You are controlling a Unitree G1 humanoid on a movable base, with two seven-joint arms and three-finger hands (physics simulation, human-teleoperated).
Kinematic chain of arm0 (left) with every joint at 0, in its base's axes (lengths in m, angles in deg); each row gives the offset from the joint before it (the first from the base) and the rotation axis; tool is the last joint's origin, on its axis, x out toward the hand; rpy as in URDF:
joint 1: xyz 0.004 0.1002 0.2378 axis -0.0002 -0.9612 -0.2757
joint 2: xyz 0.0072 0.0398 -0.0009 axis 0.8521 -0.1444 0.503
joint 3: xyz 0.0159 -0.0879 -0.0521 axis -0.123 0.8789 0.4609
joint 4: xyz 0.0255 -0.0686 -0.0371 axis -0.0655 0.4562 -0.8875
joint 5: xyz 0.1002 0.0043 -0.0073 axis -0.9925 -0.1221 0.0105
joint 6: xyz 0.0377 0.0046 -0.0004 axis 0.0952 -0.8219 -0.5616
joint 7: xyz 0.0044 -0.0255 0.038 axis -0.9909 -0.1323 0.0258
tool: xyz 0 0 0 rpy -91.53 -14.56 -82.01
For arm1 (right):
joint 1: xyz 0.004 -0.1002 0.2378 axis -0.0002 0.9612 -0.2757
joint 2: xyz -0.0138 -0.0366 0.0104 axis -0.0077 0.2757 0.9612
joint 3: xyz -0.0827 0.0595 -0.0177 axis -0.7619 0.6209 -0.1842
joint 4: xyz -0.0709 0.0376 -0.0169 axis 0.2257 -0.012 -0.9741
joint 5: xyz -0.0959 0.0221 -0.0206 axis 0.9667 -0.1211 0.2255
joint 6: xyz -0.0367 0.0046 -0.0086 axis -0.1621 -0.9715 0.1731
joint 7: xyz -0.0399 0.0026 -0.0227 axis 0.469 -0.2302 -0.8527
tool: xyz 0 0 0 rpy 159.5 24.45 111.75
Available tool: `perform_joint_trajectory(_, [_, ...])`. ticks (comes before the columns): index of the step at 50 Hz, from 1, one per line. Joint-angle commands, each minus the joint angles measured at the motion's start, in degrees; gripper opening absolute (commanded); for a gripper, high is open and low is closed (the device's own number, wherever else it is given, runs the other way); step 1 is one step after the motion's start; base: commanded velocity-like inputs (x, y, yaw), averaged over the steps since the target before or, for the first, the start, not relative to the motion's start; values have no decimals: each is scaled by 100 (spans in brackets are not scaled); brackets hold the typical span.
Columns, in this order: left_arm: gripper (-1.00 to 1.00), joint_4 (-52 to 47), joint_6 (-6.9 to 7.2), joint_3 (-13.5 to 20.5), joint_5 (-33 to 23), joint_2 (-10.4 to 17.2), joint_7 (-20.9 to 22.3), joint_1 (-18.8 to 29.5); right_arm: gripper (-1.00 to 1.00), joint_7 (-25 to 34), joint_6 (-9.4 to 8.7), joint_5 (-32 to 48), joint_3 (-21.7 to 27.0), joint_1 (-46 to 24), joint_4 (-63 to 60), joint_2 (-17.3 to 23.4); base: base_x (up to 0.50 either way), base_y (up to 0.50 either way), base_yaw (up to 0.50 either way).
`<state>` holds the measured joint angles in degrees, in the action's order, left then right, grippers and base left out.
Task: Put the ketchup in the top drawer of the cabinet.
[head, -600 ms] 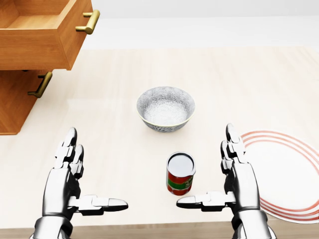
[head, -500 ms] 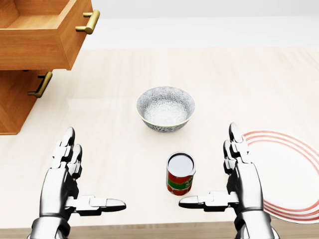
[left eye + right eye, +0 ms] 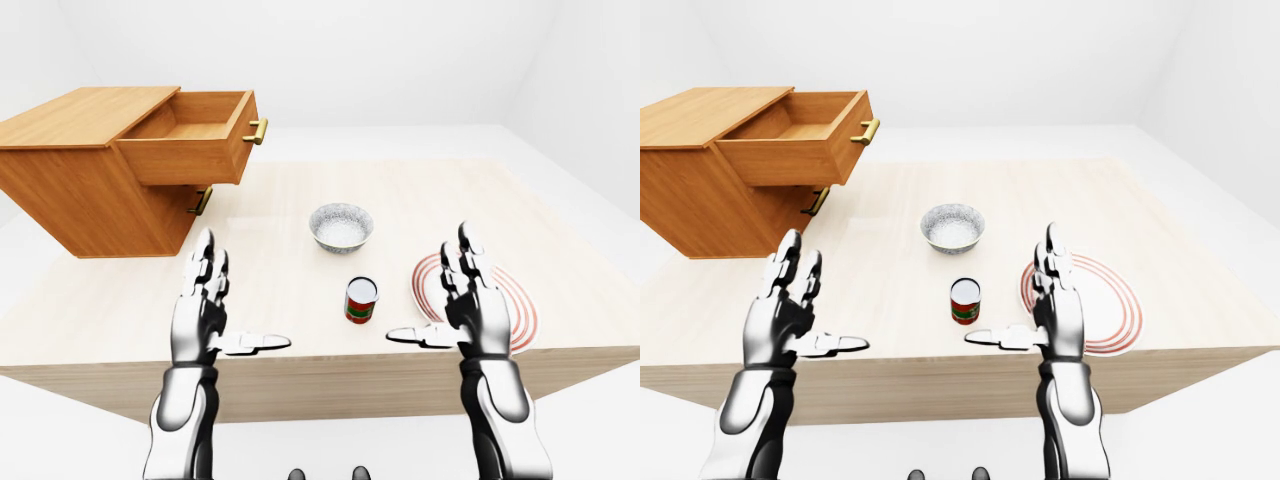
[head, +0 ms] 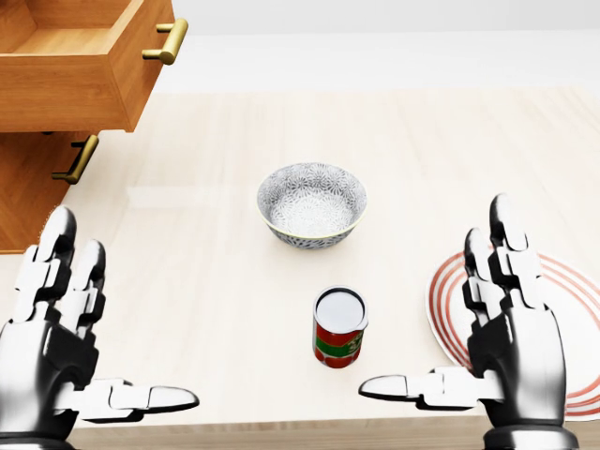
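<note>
The ketchup (image 4: 339, 328) is a small red and green can with a white lid, upright on the light wooden table (image 4: 216, 281), below the bowl in the head view. My left hand (image 4: 117, 319) is open and empty, well left of the can. My right hand (image 4: 436, 300) is open and empty, right of the can, its thumb pointing at the can's base without touching. The wooden cabinet (image 3: 90, 190) stands at the table's upper left. Its top drawer (image 3: 195, 140) is pulled out and looks empty; its brass handle (image 4: 166, 41) shows in the head view.
A patterned grey bowl (image 4: 311, 203) sits above the can in the head view. A white plate with red rings (image 4: 562, 319) lies at the right, partly under my right hand. The lower drawer's handle (image 4: 77, 159) is shut below the open one.
</note>
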<state>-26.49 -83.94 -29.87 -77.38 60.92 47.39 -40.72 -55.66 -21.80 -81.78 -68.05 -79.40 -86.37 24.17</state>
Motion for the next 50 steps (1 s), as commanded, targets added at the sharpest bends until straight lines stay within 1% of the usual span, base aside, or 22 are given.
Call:
perform_joint_trajectory(1, [100,-1463,0,452,423,-78,293,-449,100,-29,0,-160,91,622,-1781,-108,0,0,0])
perform_joint_trajectory(3, [100,-1921,0,676,632,-137,396,-602,100,-34,0,-95,88,740,-2058,-129,0,0,0])
perform_joint_trajectory(6, [100,-2303,0,931,808,-216,527,-674,100,-38,0,-94,79,858,-2434,-171,0,0,0])
perform_joint_trajectory(9, [100,-2636,0,1192,986,-312,658,-728,100,-52,0,-134,21,1061,-3074,-219,0,0,0])
perform_joint_trajectory(12, [100,-2830,0,1357,1078,-398,755,-756,100,-238,0,44,-213,1312,-3216,-80,0,0,0])
perform_joint_trajectory(13, [100,-2928,0,1447,1143,-428,780,-777,100,-353,0,45,-343,1449,-3218,21,0,0,0])
perform_joint_trajectory(17, [100,-3137,0,1740,1349,-494,851,-745,100,-767,0,-95,-602,1656,-3218,461,0,0,0])
perform_joint_trajectory(18, [100,-3160,0,1790,1373,-507,866,-737,100,-840,0,-85,-663,1692,-3218,577,0,0,0])
perform_joint_trajectory(19, [100,-3268,0,1940,1530,-511,875,-731,100,-885,0,-113,-721,1764,-3218,683,23,0,0])
perform_joint_trajectory(20, [100,-3293,0,2015,1572,-523,883,-713,100,-863,0,-44,-753,1798,-3218,791,27,0,0])
perform_joint_trajectory(21, [100,-3305,0,2076,1606,-529,886,-693,100,-815,0,150,-784,1846,-3218,825,40,0,0])
perform_joint_trajectory(23, [100,-3357,0,2203,1714,-522,883,-654,100,-745,0,119,-738,1782,-3219,709,50,0,0])
perform_joint_trajectory(29, [100,-3448,0,2360,1868,-529,862,-614,100,-623,0,-89,-529,1658,-3219,569,50,0,0])
perform_joint_trajectory(36, [100,-3464,0,2416,1935,-523,857,-624,100,-568,0,50,-594,1694,-3219,529,50,0,0])
perform_joint_trajectory(39, [100,-3464,0,2455,1976,-505,845,-598,100,-522,0,42,-549,1653,-3219,495,50,0,0])
perform_joint_trajectory(44, [100,-3439,0,2423,1946,-500,840,-579,100,-497,0,2,-498,1644,-3219,460,50,0,0])
perform_joint_trajectory(50, [100,-3432,0,2535,2058,-451,793,-519,100,-495,0,30,-486,1567,-3219,404,40,0,0])
